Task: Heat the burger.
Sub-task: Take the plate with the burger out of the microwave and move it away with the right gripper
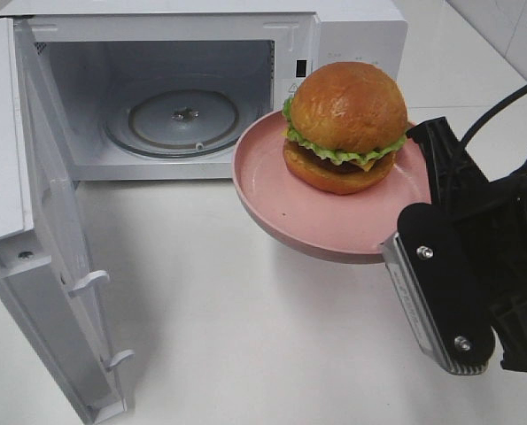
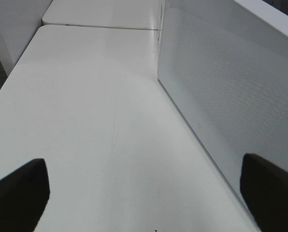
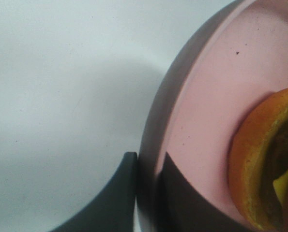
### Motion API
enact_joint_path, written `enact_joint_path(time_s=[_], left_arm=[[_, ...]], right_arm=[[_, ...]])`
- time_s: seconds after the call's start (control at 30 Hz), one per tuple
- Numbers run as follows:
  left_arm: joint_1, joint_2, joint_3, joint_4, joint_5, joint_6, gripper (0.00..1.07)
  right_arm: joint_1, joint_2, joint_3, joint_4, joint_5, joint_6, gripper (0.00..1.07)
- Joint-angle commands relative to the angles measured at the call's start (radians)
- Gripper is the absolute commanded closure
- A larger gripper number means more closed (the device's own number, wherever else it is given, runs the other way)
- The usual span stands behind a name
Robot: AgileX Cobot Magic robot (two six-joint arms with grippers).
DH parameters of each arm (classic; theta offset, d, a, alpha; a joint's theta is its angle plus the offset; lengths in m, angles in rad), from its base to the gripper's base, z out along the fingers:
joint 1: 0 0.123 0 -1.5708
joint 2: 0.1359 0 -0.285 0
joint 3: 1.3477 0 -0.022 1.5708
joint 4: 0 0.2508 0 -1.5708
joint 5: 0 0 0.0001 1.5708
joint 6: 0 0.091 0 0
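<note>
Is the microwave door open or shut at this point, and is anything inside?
Open. The microwave door is swung wide to the left, showing the glass turntable bare; the burger is outside on the plate.

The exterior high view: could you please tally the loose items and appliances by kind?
Burger: 1
Pink plate: 1
Microwave: 1
Glass turntable: 1
Total: 4

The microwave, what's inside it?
Inside the open microwave sits only a round glass turntable. The burger is outside, on the pink plate. The near right corner is hidden behind both.
</note>
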Motion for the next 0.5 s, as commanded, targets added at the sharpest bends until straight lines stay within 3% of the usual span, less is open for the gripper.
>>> enact_joint_path(time_s=[0.03,0.5], left_arm=[[0.001,-0.017,-0.001,0.002,-0.001,-0.004,0.06],[0.001,-0.017,-0.001,0.002,-0.001,-0.004,0.06]], right_arm=[[-0.003,-0.038,-0.01,-0.029,-0.03,0.005,1.07],[-0.003,-0.187,0.074,-0.027,0.058,0.044,1.07]])
